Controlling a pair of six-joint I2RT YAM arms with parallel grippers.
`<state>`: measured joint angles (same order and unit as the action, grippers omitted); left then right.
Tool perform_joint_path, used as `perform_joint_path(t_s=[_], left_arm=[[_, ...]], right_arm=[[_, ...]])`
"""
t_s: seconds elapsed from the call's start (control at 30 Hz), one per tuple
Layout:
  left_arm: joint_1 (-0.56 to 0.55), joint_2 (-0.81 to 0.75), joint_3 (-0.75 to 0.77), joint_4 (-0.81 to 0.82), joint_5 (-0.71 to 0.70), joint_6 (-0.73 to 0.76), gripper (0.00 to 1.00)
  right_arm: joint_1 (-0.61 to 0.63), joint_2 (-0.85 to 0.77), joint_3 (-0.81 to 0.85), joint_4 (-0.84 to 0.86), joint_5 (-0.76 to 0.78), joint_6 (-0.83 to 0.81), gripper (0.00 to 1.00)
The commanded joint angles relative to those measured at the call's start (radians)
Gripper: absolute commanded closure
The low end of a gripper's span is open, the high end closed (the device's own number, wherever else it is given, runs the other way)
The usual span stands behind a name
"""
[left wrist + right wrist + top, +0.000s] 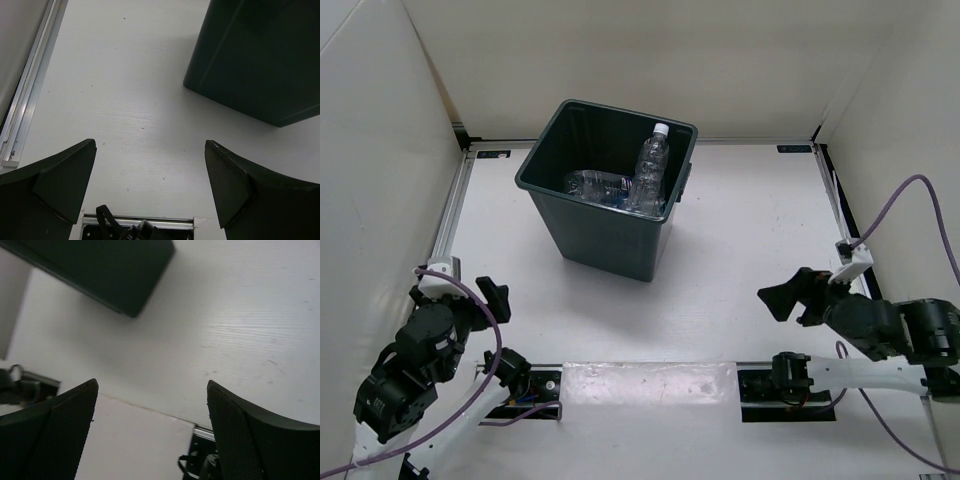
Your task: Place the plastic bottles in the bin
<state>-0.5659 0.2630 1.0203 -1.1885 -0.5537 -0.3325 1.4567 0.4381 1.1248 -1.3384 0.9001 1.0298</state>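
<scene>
1. At the far left, a silver aluminium rail (450,215) is running along the edge of the white table (750,230).
2. The left gripper (150,145) is hovering high over the table near the left arm's base. Its two black fingers (60,180) are standing wide apart, released, and nothing is sitting between them. In the left wrist view only bare table is lying between the fingers.
3. The large dark grey-green plastic bin (605,240) is standing upright at the far middle of the table, a little to the left of centre, well apart from both grippers.
4. Inside the bin, a clear plastic bottle without a visible cap (598,184) is lying on its side.
5. Just to its right, a clear plastic bottle with a white cap (652,165) is leaning against the bin's right wall, with its cap reaching just above the rim.
6. Between the two arm bases, a pale shiny strip (650,382) is lying flat on the near edge.
7. The right gripper (152,384) is also hanging open over the table at the right, grasping nothing.
8. A purple cable (910,190) is curving up behind the right arm.
</scene>
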Motion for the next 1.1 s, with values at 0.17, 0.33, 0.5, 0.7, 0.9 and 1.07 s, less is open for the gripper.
perform_joint_path(t_s=[0.17, 0.33, 0.5, 0.7, 0.9, 1.07], left_arm=[[0.004, 0.064, -0.011, 0.03, 0.041, 0.016, 0.0], [0.003, 0.042, -0.034, 0.061, 0.067, 0.027, 0.0], [0.004, -0.007, -0.11, 0.142, 0.098, 0.094, 0.0], [0.003, -0.016, -0.203, 0.233, 0.109, 0.167, 0.0], [0.004, 0.012, -0.195, 0.219, 0.143, 0.158, 0.0], [0.003, -0.016, -0.204, 0.221, 0.106, 0.133, 0.0]], right_arm=[[0.114, -0.134, 0.021, -0.309, 0.137, 0.207, 0.1], [0.002, -0.108, 0.003, -0.202, 0.099, 0.081, 0.1], [-0.12, -0.041, -0.029, -0.05, 0.019, -0.1, 0.1], [-0.207, 0.024, -0.031, -0.028, -0.006, -0.125, 0.1], [-0.13, 0.033, -0.017, -0.105, 0.037, -0.037, 0.1], [-0.047, 0.045, 0.009, -0.23, 0.098, 0.123, 0.1]])
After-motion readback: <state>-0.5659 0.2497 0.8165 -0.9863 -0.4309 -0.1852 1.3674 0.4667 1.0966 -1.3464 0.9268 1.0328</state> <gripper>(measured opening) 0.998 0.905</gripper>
